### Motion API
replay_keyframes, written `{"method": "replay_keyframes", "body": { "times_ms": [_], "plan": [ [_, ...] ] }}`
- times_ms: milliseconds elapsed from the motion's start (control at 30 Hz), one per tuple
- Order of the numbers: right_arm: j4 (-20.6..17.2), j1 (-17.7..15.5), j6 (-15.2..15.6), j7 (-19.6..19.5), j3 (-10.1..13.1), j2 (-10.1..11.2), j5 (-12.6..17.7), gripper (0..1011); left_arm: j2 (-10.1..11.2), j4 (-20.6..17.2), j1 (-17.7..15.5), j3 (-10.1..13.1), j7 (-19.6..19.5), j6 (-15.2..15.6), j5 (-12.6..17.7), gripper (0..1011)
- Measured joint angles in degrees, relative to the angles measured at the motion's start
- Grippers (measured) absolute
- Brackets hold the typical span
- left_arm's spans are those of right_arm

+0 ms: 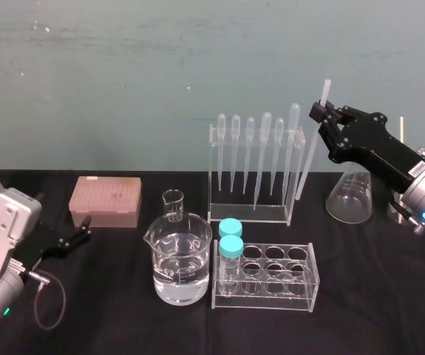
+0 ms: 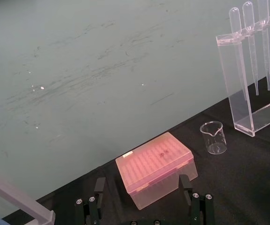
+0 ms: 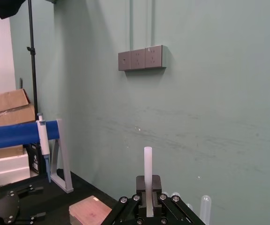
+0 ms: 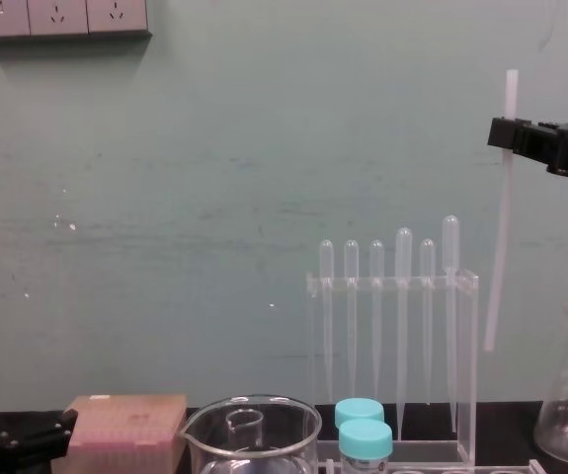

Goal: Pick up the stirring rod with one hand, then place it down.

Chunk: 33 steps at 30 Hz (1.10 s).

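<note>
Lab bench. Evidence: pipette rack with bulb pipettes, beaker holding clear liquid, tube rack with two blue-capped tubes, conical flask, pink tip box, all on black tabletop; plain green wall, sockets.

White stirring rod, black right gripper, pink box

Even, fairly bright overhead light; soft shadow under the sockets, glints on the beaker.
</note>
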Motion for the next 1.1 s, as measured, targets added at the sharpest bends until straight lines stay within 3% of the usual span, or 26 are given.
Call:
{"method": "replay_keyframes", "body": {
  "times_ms": [1100],
  "plan": [
    [1.31, 0.7, 0.43, 0.61, -1.09, 0.07, 0.52, 69, 0.0, 0.0, 0.0, 0.0, 0.0, 0.0, 0.0, 1000]
  ]
}}
